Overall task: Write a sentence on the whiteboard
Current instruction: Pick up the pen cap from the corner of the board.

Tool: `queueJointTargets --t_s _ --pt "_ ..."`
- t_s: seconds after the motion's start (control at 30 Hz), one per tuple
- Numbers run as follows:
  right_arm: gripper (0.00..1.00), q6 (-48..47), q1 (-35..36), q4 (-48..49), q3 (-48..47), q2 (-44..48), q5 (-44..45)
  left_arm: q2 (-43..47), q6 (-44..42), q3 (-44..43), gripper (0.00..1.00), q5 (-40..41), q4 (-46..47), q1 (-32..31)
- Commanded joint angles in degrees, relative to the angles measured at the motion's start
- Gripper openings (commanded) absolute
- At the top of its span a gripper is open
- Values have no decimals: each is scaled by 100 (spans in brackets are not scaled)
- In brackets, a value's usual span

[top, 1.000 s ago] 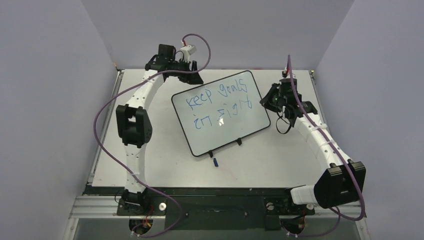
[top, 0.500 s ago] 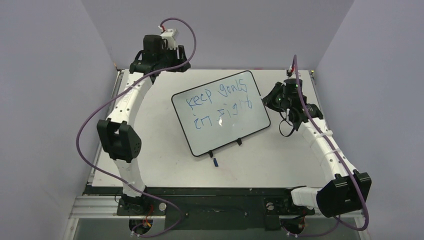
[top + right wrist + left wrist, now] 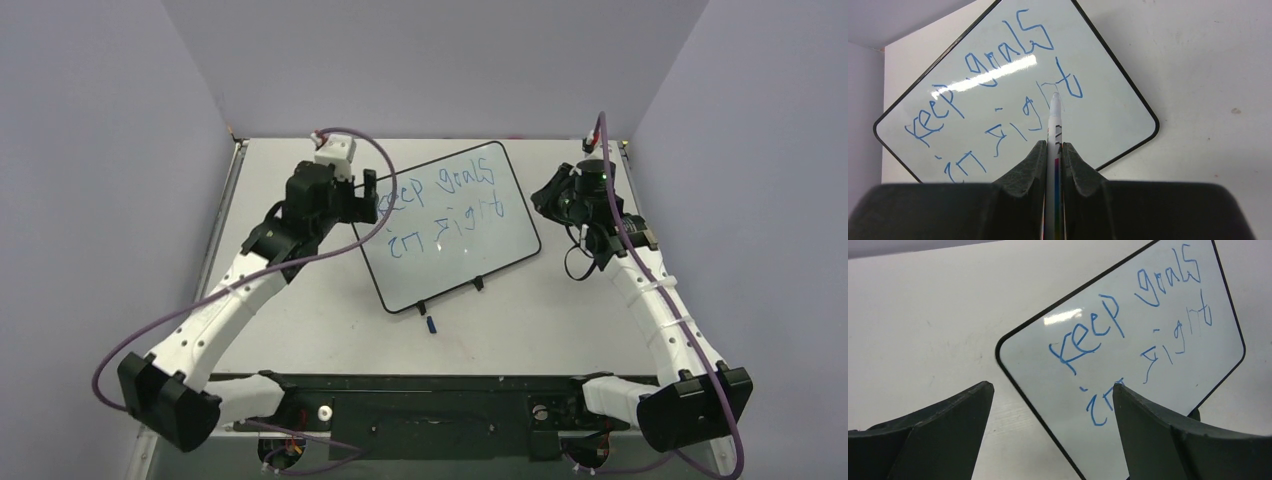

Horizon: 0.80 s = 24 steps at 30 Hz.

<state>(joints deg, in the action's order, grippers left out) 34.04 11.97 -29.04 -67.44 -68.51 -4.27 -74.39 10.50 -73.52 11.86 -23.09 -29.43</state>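
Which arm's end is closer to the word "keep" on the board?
Left. The left end effector, open, hangs by the board corner where "keep" starts; the right end effector, gripping a marker, is at the opposite edge.

A small blue piece (image 3: 431, 325) lies on the pale table (image 3: 330, 335); lilac walls (image 3: 100, 150) surround it.

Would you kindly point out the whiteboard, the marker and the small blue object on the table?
whiteboard (image 3: 455, 268), top external view, bare white surface below the writing.
marker (image 3: 1054, 121), right wrist view, white barrel near its tip.
small blue object (image 3: 430, 325), top external view, its middle.
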Motion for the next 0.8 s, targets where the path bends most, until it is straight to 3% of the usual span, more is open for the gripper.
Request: queueJointTargets --t_s 0.0,0.07,0.2,0.4,0.53,0.63,0.77 --pt "0 -7 -42 122 56 176 34 1161 297 1240 88 602 1445 143" --pt "0 23 -39 157 108 218 9 1308 622 1270 88 507 1128 149" --pt "0 62 -38 175 177 309 14 1343 1746 1125 73 291 271 -326" --pt "0 35 -45 155 295 438 107 1333 4111 829 68 2073 -1321 -2198" --pt "0 28 -50 138 333 485 114 639 5312 408 61 2860 -2524 -3059" --pt "0 24 -54 100 337 551 140 413 6034 435 60 3162 -2651 -3397" --pt "0 16 -53 47 372 650 162 132 6246 711 57 2918 -2323 -3469"
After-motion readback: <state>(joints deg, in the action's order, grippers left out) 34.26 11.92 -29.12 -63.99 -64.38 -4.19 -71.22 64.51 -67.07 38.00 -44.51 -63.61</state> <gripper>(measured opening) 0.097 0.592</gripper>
